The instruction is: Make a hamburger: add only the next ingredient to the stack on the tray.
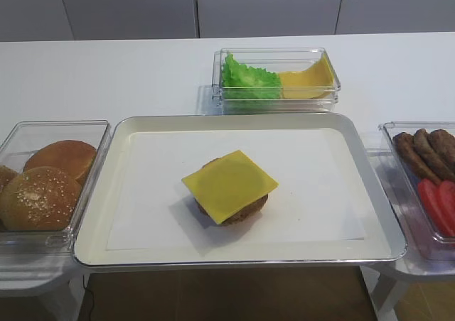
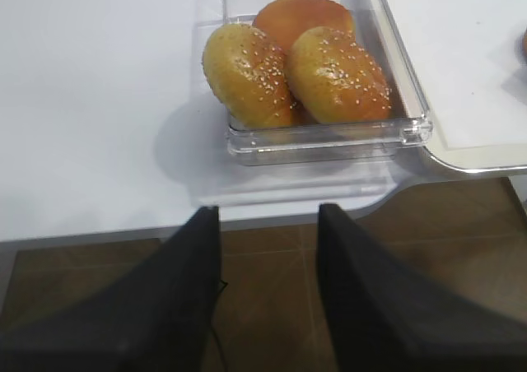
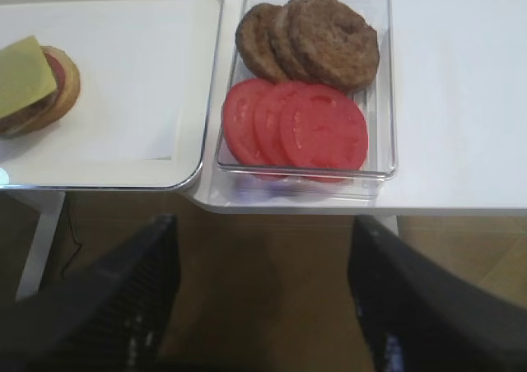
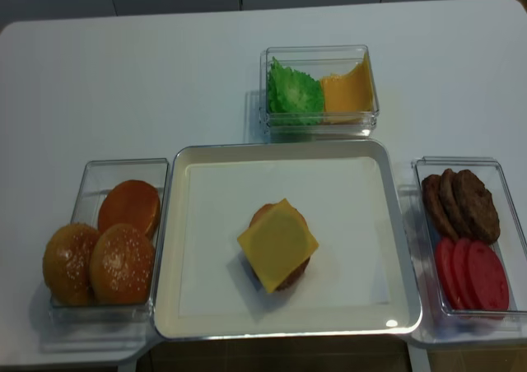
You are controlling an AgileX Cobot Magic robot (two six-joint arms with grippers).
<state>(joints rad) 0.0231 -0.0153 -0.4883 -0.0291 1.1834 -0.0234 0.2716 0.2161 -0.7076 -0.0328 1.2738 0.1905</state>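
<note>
The cheese slice (image 1: 229, 185) lies flat on top of the stack (image 1: 234, 209) near the middle of the tray (image 1: 213, 253), turned so its corners overhang the round patty; the tan bun half shows as a rim beneath. In the right wrist view a red layer peeks out between cheese and bun at the stack's edge. White paper (image 1: 313, 186) lines the tray under the stack.

Neither arm shows in the two high views. The right gripper (image 3: 263, 306) hangs off the front edge of the tabletop (image 4: 165, 84), over the brown floor, pointing toward the clear bin (image 3: 387, 84) of patties (image 3: 317, 39) and tomato slices (image 3: 309, 125). Its dark fingers (image 3: 123, 306) stand wide apart with nothing between them.

The left gripper (image 2: 268, 298) is likewise held back from the tabletop's front edge above the floor, facing the bin (image 2: 329, 137) of seeded buns (image 2: 329, 72). Its fingers (image 2: 165, 306) are parted, with a clear gap and nothing in it.

At the far side of the tray a third bin (image 1: 277, 55) holds green lettuce (image 1: 249, 79) on the left and more yellow cheese (image 1: 306, 79) on the right.
</note>
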